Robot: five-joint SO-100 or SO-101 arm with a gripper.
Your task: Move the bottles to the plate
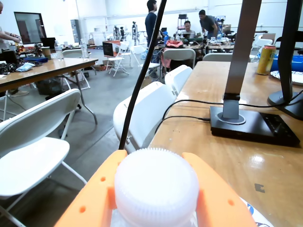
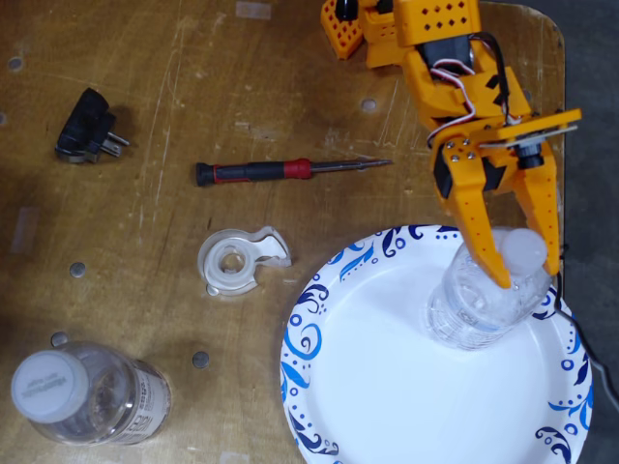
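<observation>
A clear ribbed bottle (image 2: 479,309) with a white cap (image 1: 156,187) stands upright on the upper right part of the white plate (image 2: 387,387) with blue swirls. My orange gripper (image 2: 528,275) is shut on this bottle at the cap, one finger on each side. The wrist view shows both orange fingers (image 1: 94,194) pressed against the cap, with the gripper (image 1: 154,158) filling the bottom of the frame. A second, wider bottle (image 2: 87,391) with a white cap and a black-printed label stands on the table at the lower left, far from the gripper and off the plate.
A clear tape dispenser (image 2: 237,261) lies just left of the plate. A red-and-black screwdriver (image 2: 290,170) and a black plug adapter (image 2: 85,135) lie further up the table. The table's edge (image 2: 563,145) runs close on the right. The wrist view shows a monitor stand (image 1: 251,125) and white chairs (image 1: 142,113).
</observation>
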